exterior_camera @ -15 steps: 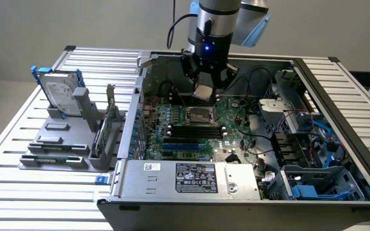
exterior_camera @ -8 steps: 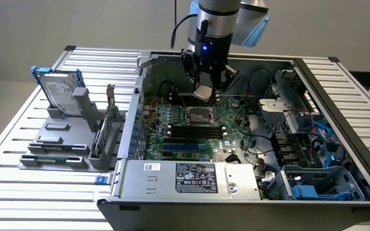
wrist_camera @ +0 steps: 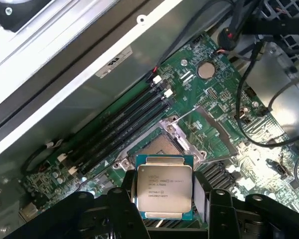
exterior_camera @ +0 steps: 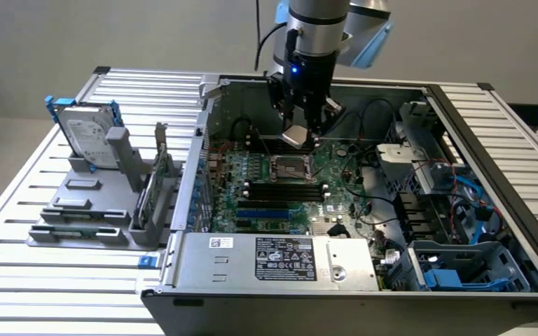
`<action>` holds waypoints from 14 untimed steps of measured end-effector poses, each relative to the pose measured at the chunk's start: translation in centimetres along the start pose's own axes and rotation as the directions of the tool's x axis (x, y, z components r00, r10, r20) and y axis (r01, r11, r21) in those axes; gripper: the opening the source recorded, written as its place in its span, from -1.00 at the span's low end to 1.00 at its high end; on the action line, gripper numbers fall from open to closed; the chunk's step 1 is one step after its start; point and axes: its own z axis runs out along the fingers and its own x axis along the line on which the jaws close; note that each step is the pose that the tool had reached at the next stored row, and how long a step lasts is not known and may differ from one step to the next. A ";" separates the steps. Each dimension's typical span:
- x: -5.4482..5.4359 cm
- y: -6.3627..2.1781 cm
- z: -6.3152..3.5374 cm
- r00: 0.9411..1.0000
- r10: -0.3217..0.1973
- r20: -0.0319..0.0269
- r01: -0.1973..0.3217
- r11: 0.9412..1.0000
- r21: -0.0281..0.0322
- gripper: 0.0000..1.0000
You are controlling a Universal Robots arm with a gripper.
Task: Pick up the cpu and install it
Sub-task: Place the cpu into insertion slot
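Above the socket (exterior_camera: 293,168), upright arm (exterior_camera: 318,28), gripper (exterior_camera: 299,133) around cpu (wrist_camera: 164,186)

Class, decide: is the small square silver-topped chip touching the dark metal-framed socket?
Apart. The exterior view shows the small square silver-topped chip held up in the claw, clear above the dark metal-framed socket.

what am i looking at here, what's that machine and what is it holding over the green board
It is a robot arm reaching down into an open computer case on a slatted table. One picture is from a camera off the arm; the other from a camera on its wrist, looking past the pincer. The pincer holds the cpu, a small silver chip, above the green motherboard, near the empty socket. Beside the case, a grey stand carries a hard drive.
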 end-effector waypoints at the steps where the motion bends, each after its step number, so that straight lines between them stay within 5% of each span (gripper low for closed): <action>1: 0.0 0.00 0.03 1.000 0.018 0.001 -0.018 1.000 -0.001 0.10; 8: 0.0 -0.02 0.34 0.989 0.145 0.007 -0.145 0.989 -0.004 0.10; 14: 0.0 -0.03 0.70 0.968 0.251 0.011 -0.251 0.968 -0.008 0.10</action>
